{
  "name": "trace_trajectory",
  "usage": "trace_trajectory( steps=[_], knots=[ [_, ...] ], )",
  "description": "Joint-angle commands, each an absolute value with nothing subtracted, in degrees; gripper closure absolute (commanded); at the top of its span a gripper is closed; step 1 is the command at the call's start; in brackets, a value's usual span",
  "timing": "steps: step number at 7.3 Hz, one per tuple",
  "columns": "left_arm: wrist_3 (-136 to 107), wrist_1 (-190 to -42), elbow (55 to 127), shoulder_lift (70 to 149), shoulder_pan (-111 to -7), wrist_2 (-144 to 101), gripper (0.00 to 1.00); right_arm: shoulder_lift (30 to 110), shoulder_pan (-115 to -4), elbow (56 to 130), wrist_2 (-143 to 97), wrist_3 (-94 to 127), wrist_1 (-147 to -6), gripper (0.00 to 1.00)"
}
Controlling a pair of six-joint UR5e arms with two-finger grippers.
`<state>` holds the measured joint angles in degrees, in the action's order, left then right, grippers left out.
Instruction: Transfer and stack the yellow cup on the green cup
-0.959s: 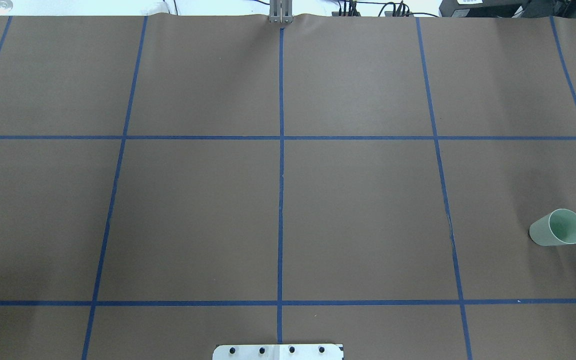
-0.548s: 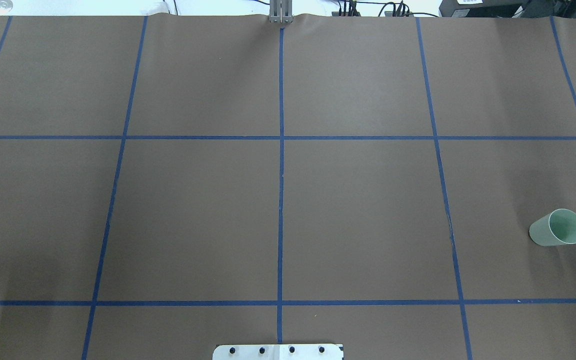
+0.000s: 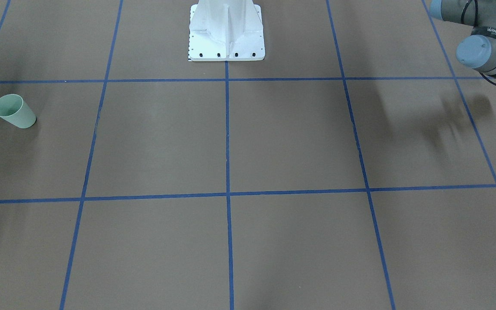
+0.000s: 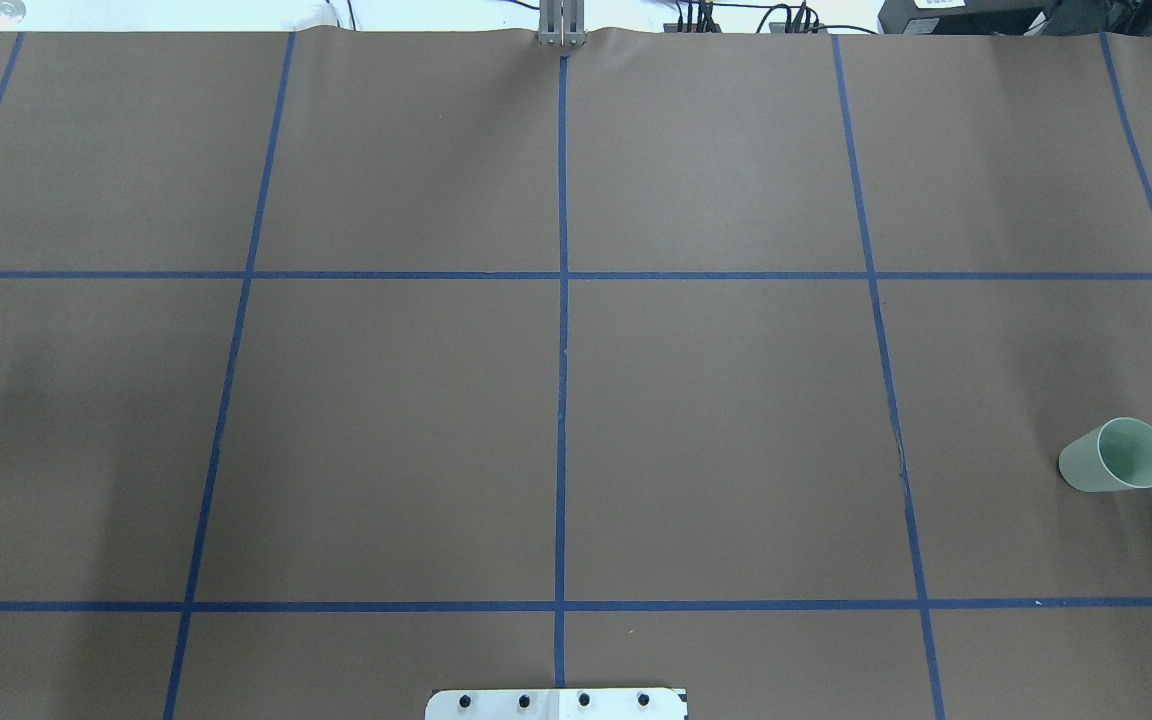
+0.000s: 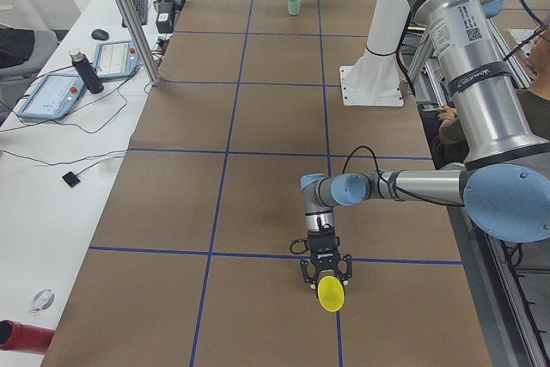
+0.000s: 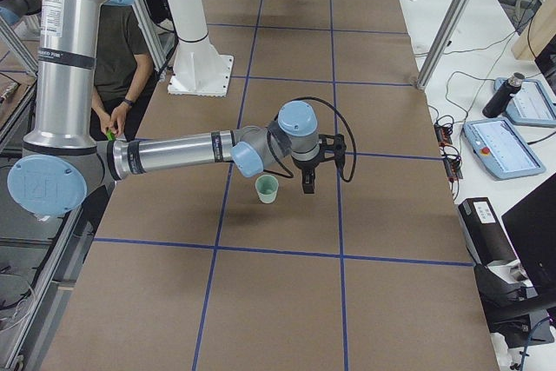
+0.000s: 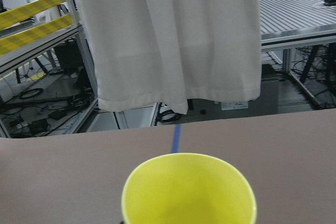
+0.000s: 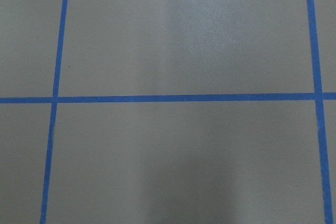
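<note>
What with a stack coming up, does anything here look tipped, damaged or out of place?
Nothing stands out. The green cup stands upright, mouth up, apart from the right gripper. The yellow cup sits at the left gripper, its visible rim whole. No spills show.

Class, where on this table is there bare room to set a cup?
The middle squares, from the base plate to the far edge, are bare. Crowded: the right end, by the green cup and right arm; the left end, where the left gripper holds the yellow cup.
</note>
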<state>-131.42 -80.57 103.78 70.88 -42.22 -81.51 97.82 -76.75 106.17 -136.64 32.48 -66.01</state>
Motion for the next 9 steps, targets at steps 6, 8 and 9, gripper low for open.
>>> trace_trajectory(
  steps=[6,8,9],
  knots=[
    [-105.59,-82.78,104.15,99.45,-43.34,-63.47,0.35,94.76,-74.54,105.48,-135.88,32.52,-66.09,0.0],
    [-102.4,-89.6,103.19,106.84,-33.71,-58.4,0.35,90.2,-73.74,101.1,-135.97,32.96,-66.18,0.0],
    [-98.48,-93.04,101.1,111.66,-31.66,-56.88,0.35,88.44,-73.74,99.6,-136.14,33.05,-66.18,0.0]
  ],
)
